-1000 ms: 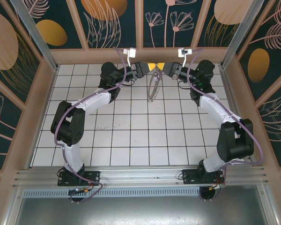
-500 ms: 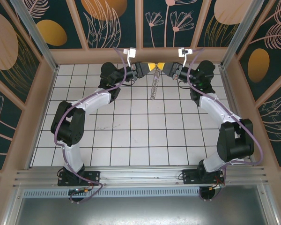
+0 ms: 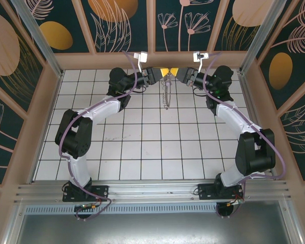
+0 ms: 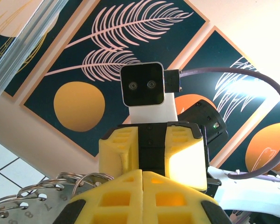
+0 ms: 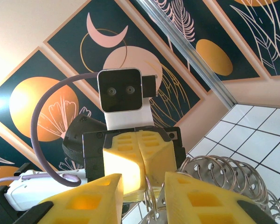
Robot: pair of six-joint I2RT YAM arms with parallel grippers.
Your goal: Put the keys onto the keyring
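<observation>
High over the back of the tiled floor my two grippers meet tip to tip. My left gripper [image 3: 164, 72] [image 4: 142, 173] is shut, yellow fingers pressed together, and pinches the top of the keyring [image 3: 166, 95]. The thin ring hangs edge-on below it, and its small metal pieces [image 4: 37, 193] fan out beside my left fingers. My right gripper [image 3: 174, 72] [image 5: 143, 198] faces it with its jaws open, and the ring's wire passes loose through the gap. More ring pieces [image 5: 219, 170] bunch to its right. I cannot pick out the keys among the pieces.
The wooden back wall [image 3: 152, 60] with dark patterned panels stands just behind both grippers. White tiled floor [image 3: 152, 147] stretches toward the arm bases at the near edge. Wooden side walls [image 3: 47, 109] border the floor left and right.
My right gripper has opened off the keyring. The ring, seen as a wide loop a second ago, has swung edge-on and hangs from the left gripper. Both arms stayed put.
</observation>
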